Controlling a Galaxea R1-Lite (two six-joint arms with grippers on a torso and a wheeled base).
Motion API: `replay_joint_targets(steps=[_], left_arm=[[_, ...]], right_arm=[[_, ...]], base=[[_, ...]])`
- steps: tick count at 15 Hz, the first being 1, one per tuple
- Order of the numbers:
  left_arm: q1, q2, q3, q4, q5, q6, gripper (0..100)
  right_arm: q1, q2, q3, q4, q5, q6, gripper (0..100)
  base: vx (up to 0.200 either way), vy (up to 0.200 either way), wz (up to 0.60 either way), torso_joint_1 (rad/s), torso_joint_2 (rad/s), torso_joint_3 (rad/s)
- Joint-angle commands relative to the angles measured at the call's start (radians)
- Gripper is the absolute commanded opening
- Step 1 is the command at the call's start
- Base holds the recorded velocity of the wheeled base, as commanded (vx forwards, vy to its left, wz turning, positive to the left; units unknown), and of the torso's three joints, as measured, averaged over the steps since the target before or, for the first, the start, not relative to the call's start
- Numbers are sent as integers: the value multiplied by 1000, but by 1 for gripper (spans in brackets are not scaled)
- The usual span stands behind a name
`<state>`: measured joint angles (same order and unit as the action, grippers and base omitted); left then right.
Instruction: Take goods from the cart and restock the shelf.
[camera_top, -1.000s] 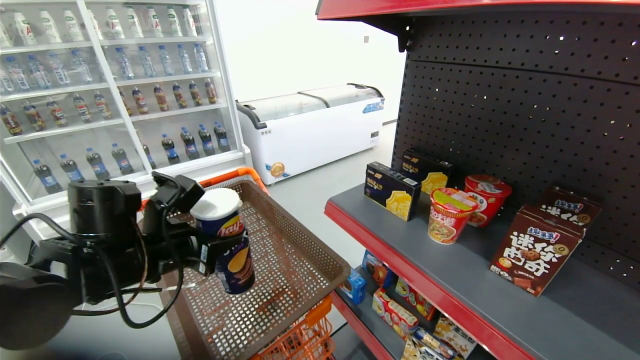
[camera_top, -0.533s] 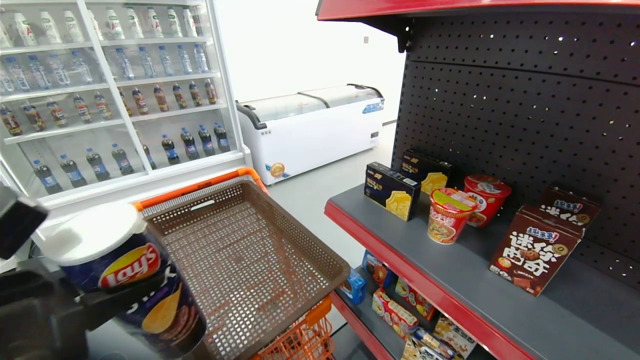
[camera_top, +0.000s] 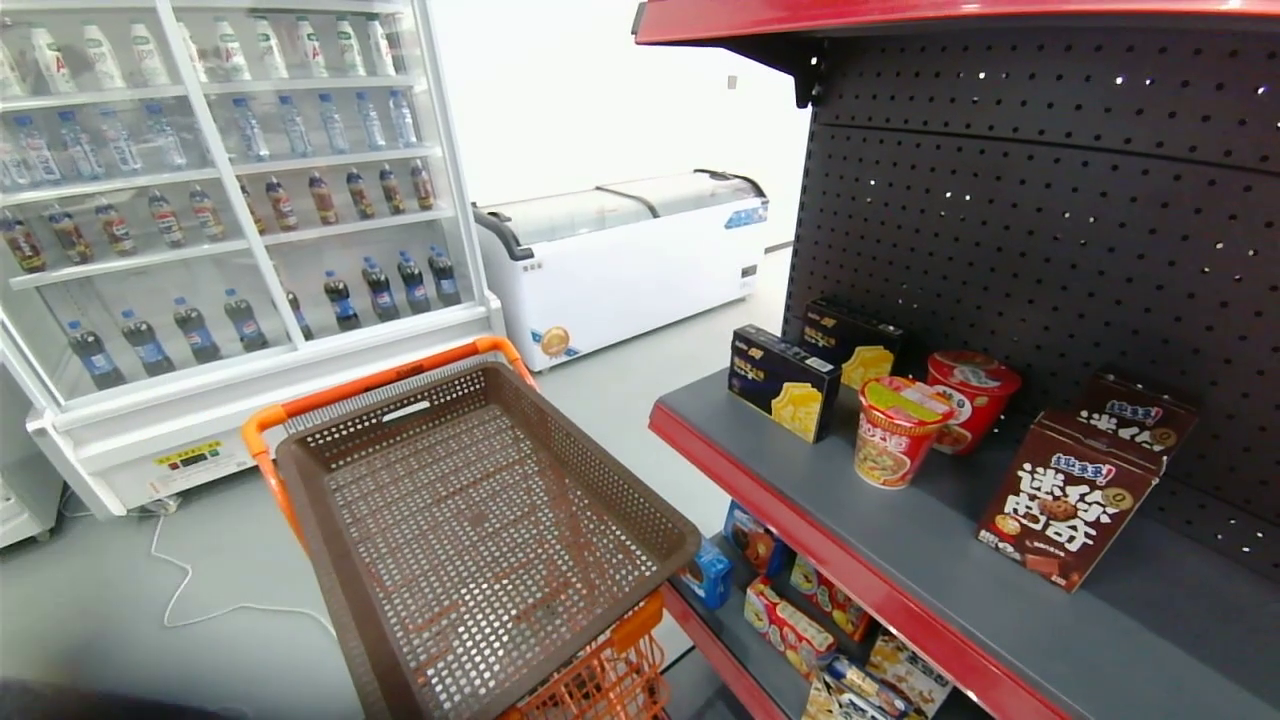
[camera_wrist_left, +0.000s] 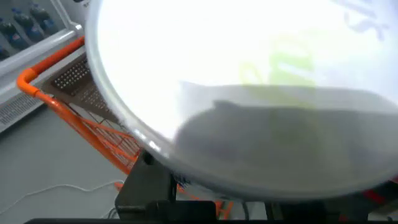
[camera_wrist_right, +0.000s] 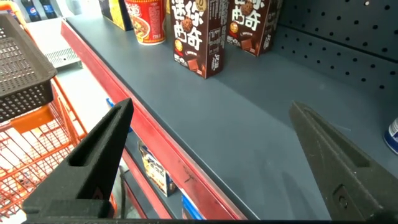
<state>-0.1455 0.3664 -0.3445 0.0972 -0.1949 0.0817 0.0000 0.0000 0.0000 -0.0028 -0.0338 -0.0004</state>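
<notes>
Left gripper: we see it (camera_wrist_left: 149, 196) clamped on the can (camera_wrist_left: 217, 74). The can's white lid crowds the wrist camera and covers most of the fingers.
Can: it is held away from the cart (camera_wrist_left: 56, 102).
Right gripper: it (camera_wrist_right: 211, 106) is spread wide with nothing in it, above the grey shelf (camera_top: 800, 500).
On the shelf: we count two dark boxes (camera_top: 783, 382), two noodle cups (camera_top: 895, 430) and two brown biscuit boxes (camera_top: 1065, 505), set in pairs running back to the pegboard.
Cart: its brown basket (camera_top: 690, 545) sits just beside the shelf's red edge.
Around: a drinks cooler (camera_top: 230, 200) and a chest freezer (camera_top: 620, 260) stand behind the cart, and a white cable (camera_top: 190, 590) lies on the floor.
Hidden: we cannot see the can's body behind its lid. The packets (camera_top: 790, 620) on the lower shelf are partly covered by the board above.
</notes>
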Motion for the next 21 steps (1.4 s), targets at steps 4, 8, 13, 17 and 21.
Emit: replay_joint_targets(steps=[4,8,13,17,21], left_arm=[[7,-179,-4,72,35,1,0],[7,-199,7,72,35,0,0],[7,-211,13,73,37,-2,0],[7,-213,13,75,38,-10,0],[9,-215,15,75,46,-23,0]], right_arm=[[0,2,0,0,0,-3,100],[0,2,0,0,0,-3,100],[0,2,0,0,0,-3,100],[0,2,0,0,0,-3,100],[0,2,0,0,0,-3,100]], base=[[0,0,-600,4,2,6],[0,0,-600,4,4,1],[0,0,-600,2,3,2],[0,0,-600,2,0,4],[0,0,-600,5,7,1]])
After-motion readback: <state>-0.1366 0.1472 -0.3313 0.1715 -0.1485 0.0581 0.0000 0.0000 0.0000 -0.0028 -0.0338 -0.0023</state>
